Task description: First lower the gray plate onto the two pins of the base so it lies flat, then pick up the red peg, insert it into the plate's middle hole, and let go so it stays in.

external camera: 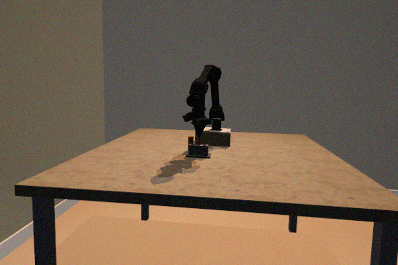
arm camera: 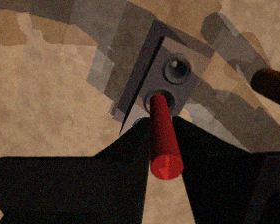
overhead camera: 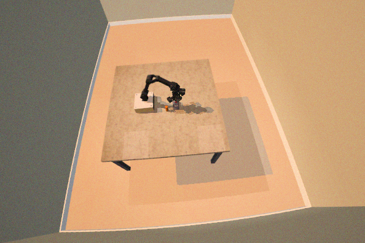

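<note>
My gripper (overhead camera: 176, 100) (external camera: 198, 136) (arm camera: 161, 123) is shut on the red peg (arm camera: 166, 140) (external camera: 198, 140), just above the gray plate (external camera: 198, 150) (arm camera: 183, 90). The plate sits on the dark base (external camera: 198, 156) (arm camera: 143, 65) and looks flat. A pin shows in the plate's far hole in the wrist view. The peg's lower end is at the plate's middle hole in the wrist view, and most of its length stands out above. How deep the end sits cannot be told. The third hole is mostly hidden by a finger.
A short orange cylinder (overhead camera: 166, 108) (external camera: 190, 140) (arm camera: 276, 88) stands on the table (overhead camera: 166, 138) (external camera: 268, 167) close beside the base, between it and the white box (overhead camera: 139, 102) (external camera: 218, 138) that carries the arm.
</note>
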You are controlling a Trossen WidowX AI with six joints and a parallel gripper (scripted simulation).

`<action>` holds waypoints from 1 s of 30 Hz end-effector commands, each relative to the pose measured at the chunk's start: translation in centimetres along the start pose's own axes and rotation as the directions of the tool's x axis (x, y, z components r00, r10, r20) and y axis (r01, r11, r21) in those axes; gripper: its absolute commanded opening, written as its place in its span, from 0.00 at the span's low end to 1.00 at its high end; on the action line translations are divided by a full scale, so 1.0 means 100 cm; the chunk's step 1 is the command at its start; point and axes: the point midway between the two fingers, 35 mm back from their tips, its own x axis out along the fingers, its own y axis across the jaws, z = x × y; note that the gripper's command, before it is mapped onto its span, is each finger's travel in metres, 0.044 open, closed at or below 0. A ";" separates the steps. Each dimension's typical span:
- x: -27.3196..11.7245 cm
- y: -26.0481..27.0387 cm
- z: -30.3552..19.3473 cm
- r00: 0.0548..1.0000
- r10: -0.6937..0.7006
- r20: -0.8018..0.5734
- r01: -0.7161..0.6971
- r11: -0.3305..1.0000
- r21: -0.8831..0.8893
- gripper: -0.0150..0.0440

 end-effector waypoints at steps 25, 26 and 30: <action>0.004 -0.002 -0.001 1.000 -0.002 -0.001 0.002 1.000 0.000 0.25; 0.004 -0.002 -0.001 1.000 -0.002 -0.001 0.002 1.000 0.000 0.25; 0.003 -0.001 0.000 1.000 -0.002 -0.002 0.002 1.000 0.001 0.25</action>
